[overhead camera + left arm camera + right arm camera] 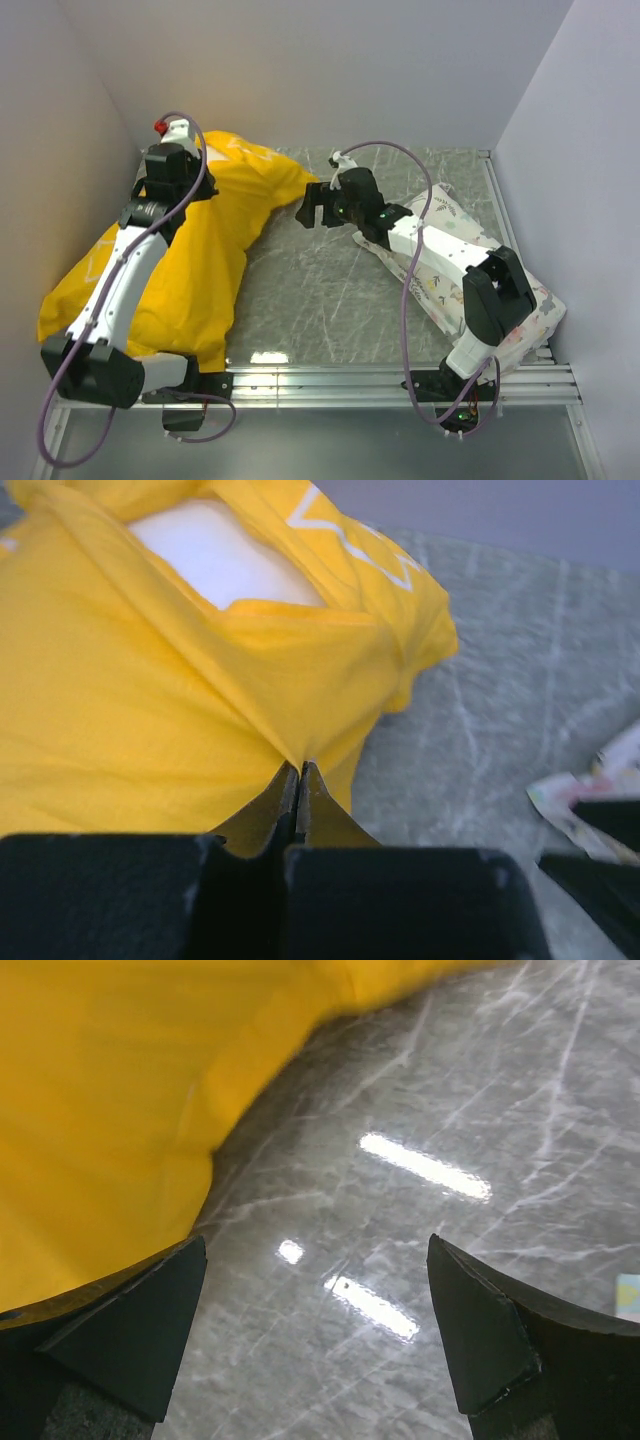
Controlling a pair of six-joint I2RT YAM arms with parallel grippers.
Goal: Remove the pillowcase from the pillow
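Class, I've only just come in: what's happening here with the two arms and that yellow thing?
The left fingers are shut on a fold of the yellow pillowcase, close to its opening, where the white pillow shows. The right fingers hang open above the table beside the case, holding nothing. The pillow is almost wholly inside. A printed pillow lies under the right arm.

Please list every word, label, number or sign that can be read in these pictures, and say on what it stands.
None can be read.
The pillowcase bears only white zigzag marks, no letters.
The printed pillow shows small coloured pictures; any writing there is too small to tell.
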